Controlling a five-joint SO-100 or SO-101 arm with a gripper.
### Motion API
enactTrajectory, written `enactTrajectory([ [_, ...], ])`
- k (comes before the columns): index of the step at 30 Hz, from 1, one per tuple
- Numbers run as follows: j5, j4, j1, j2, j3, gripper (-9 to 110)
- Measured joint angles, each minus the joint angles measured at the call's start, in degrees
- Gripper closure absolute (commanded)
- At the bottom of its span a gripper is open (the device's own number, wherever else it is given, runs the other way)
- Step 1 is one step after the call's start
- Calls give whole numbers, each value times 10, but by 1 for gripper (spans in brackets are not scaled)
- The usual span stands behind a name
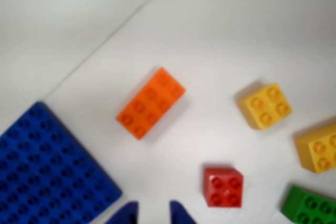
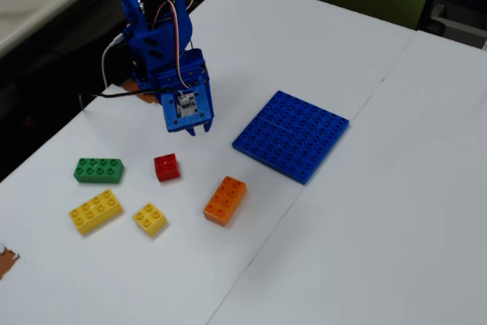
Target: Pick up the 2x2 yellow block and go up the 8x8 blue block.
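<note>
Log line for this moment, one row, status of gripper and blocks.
gripper: open, empty, above table | 2x2 yellow block: on table, untouched | 8x8 blue block: bare | nearest brick: red brick

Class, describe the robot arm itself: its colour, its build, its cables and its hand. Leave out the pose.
The arm is bright blue plastic in blocky segments, with black motor blocks set into it. White and red wires loop along its side, and a black cable trails off to the left in the fixed view. Its two-fingered hand ends in short pointed blue tips.

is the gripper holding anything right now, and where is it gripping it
Nothing is held. The gripper hangs open and empty above the table, and the small yellow block sits untouched on the table, apart from it.
</note>
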Motion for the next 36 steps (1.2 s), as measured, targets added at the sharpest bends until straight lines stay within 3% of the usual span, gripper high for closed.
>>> enactTrajectory([
  [9, -141, 28, 74, -192, -190, 92],
  [20, -379, 40, 141, -271, -271, 91],
  [36, -475, 12, 199, -361, -304, 85],
])
